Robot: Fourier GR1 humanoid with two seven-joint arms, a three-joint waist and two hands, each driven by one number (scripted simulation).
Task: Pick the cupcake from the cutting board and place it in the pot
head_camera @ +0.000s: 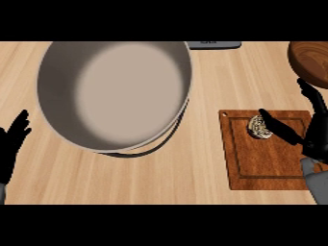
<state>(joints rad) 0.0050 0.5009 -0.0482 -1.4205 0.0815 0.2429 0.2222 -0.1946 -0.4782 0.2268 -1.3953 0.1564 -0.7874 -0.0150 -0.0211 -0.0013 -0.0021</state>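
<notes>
Bare counter [205, 144] between board [266, 168], pot [67, 125]

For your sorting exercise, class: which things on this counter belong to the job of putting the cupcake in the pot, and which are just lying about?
Belong to the job:
cupcake
cutting board under it
pot
right hand, fingers open over the board

Just lying about:
wooden bowl at the far right
grey object at the far edge
left hand, resting open at the left

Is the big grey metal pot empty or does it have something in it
Empty. The big grey metal pot shows only bare inside; the small cupcake sits on the brown wooden cutting board.
</notes>
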